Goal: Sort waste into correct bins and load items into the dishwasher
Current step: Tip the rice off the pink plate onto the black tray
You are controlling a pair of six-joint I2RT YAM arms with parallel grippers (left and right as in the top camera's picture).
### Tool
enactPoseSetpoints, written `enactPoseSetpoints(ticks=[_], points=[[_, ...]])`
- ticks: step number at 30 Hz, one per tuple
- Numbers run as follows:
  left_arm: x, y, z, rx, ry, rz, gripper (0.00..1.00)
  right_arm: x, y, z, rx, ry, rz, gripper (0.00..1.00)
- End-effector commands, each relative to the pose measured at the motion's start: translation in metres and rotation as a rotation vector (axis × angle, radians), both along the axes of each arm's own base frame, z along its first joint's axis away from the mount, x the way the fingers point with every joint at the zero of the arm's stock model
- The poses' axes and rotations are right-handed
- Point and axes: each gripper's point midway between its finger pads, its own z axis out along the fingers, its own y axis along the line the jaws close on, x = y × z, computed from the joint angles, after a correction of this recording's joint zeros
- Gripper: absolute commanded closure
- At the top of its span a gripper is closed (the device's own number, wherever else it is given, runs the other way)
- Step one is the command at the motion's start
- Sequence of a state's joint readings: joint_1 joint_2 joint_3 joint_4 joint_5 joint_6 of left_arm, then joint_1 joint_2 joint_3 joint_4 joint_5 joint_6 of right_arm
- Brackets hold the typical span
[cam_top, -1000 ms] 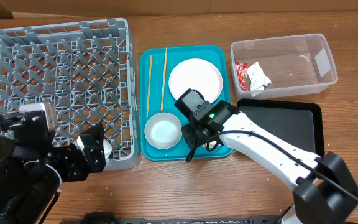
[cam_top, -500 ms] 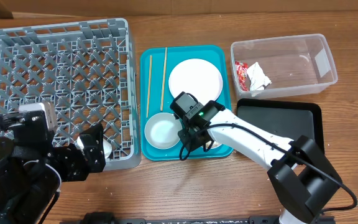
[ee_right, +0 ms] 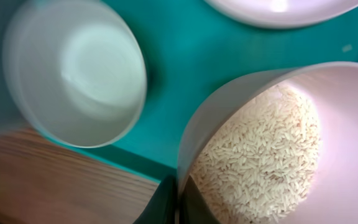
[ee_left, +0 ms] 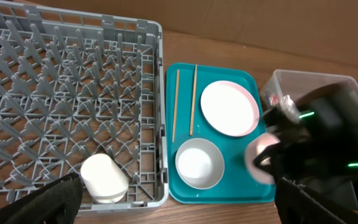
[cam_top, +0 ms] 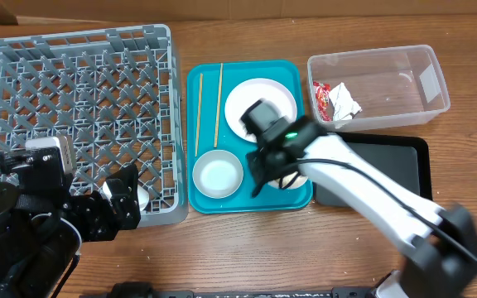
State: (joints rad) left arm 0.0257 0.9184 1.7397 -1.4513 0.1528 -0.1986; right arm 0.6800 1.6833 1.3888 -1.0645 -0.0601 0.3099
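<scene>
My right gripper [ee_right: 178, 199] is shut on the rim of a small white dish [ee_right: 260, 155] full of rice-like grains, held just above the teal tray's [cam_top: 288, 70] front right corner. In the overhead view the gripper [cam_top: 263, 178] hides most of the dish [cam_top: 296, 180]. On the tray lie a white bowl [cam_top: 218, 174], a round white plate [cam_top: 259, 103] and two chopsticks [cam_top: 219, 103]. My left gripper [ee_left: 179, 200] is open above the grey dish rack's [cam_top: 73, 50] front right corner, where a white cup [ee_left: 104, 178] lies. The red-and-white wrapper [cam_top: 336, 101] is in the clear tub [cam_top: 404, 83].
A black tray [cam_top: 387, 165] sits right of the teal tray, under my right arm, in front of the clear tub. The dish rack fills the left of the table, close against the teal tray. Bare wood runs along the front edge.
My right arm has risen slightly with the rice dish in its jaws; it is motion-blurred. The left arm and the cup have not moved.
</scene>
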Motion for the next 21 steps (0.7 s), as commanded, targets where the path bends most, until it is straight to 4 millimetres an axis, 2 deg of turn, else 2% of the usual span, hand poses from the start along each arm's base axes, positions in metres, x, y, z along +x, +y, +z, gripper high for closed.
enactPoseSetpoints(ticks=[1, 3, 5, 8, 13, 16, 19, 21], points=[[-0.001, 0.0, 0.0, 0.019, -0.007, -0.013, 0.0, 0.009, -0.013, 0.071, 0.221, -0.05, -0.141, 0.96], [-0.001, 0.0, 0.0, 0.019, -0.007, -0.013, 0.0, 0.007, -0.03, 0.084, 0.285, -0.011, -0.185, 0.96], [-0.001, 0.0, 0.001, 0.019, -0.007, -0.013, 0.0, 0.008, -0.048, 0.086, 0.299, 0.009, -0.23, 0.96], [-0.001, 0.0, 0.001, 0.019, -0.007, -0.014, 0.0, 0.009, -0.074, 0.08, 0.329, 0.062, -0.252, 0.96], [-0.001, 0.0, 0.001, 0.019, -0.007, -0.014, 0.0, 0.012, -0.102, 0.072, 0.571, 0.147, -0.253, 0.96], [0.0, 0.0, 0.001, 0.019, -0.007, -0.013, 0.0, 0.013, -0.12, 0.068, 0.749, 0.159, -0.257, 0.96], [-0.001, 0.0, 0.0, 0.019, -0.007, -0.013, 0.0, 0.014, -0.146, 0.053, 0.822, 0.157, -0.327, 0.96], [-0.001, 0.0, 0.0, 0.019, -0.007, -0.013, 0.0, 0.012, -0.153, 0.052, 0.899, 0.117, -0.304, 0.96]])
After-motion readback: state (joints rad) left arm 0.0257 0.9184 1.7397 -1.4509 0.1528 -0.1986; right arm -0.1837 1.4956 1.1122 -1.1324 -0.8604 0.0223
